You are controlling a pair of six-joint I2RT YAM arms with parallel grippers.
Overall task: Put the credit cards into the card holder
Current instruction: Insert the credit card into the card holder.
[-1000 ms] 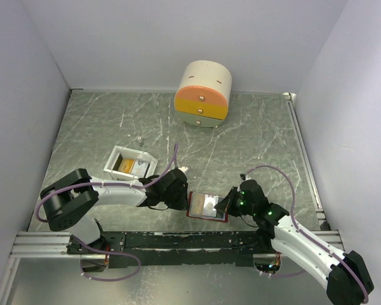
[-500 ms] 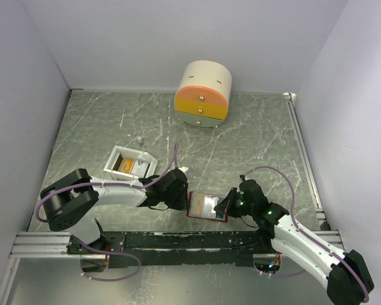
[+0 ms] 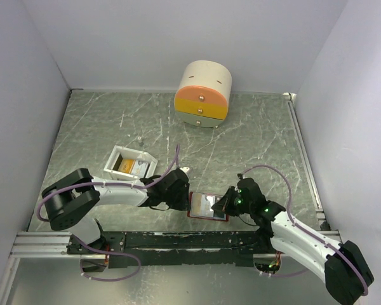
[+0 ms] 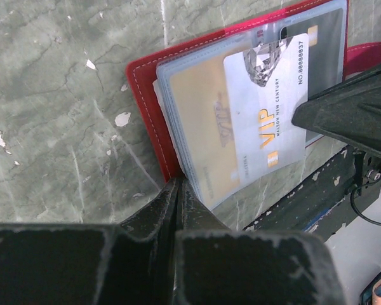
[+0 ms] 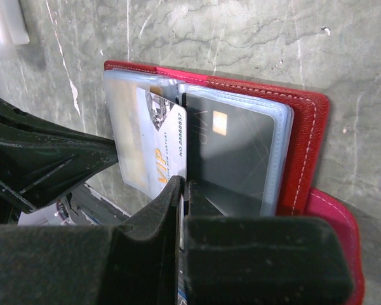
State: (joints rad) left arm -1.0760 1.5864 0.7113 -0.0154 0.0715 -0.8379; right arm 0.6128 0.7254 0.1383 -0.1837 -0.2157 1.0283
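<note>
Card holder (image 3: 206, 205) shifted slightly right; right hand (image 3: 223, 204) edged closer onto it.

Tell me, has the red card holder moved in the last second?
Yes, slightly. The card holder has shifted a little to the right above the black rail.

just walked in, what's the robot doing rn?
Both arms are at the open red card holder at the near edge of the table. The left gripper is shut at a corner of its clear sleeves. The right gripper is shut at the edge of a silver VIP card, beside a sleeved dark card. Whether either actually pinches anything is unclear. What look like orange cards lie in the white tray.
</note>
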